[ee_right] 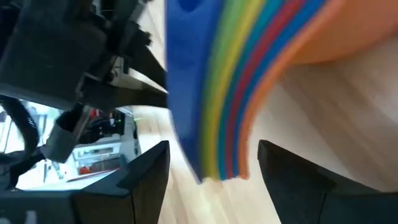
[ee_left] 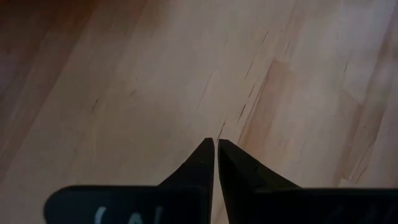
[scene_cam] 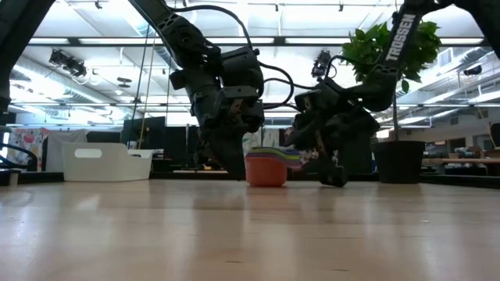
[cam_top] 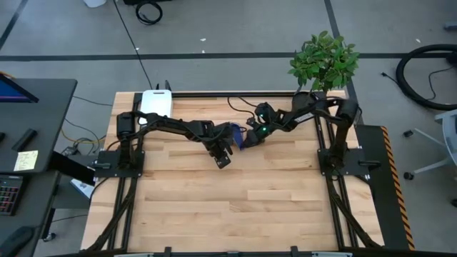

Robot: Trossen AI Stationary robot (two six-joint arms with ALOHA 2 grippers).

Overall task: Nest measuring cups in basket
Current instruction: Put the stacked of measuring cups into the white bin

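The measuring cups (scene_cam: 266,168) sit nested in one stack on the wooden table, resting on the orange outer bowl's bottom. Their flat handles (ee_right: 217,118) fan out in dark blue, green, yellow, light blue, red and orange. My right gripper (ee_right: 213,149) is open, one finger on each side of the handles' free ends, touching nothing that I can see. In the high view it (cam_top: 251,135) comes in from the right. My left gripper (cam_top: 223,160) is shut over bare wood just near-left of the stack (cam_top: 235,134). The white basket (cam_top: 156,102) stands at the far left edge.
A potted plant (cam_top: 325,61) stands at the table's far right corner, its dark pot (scene_cam: 400,161) behind my right arm. The white basket (scene_cam: 105,161) is well left of both grippers. Bare wood (cam_top: 235,207) fills the table's near half.
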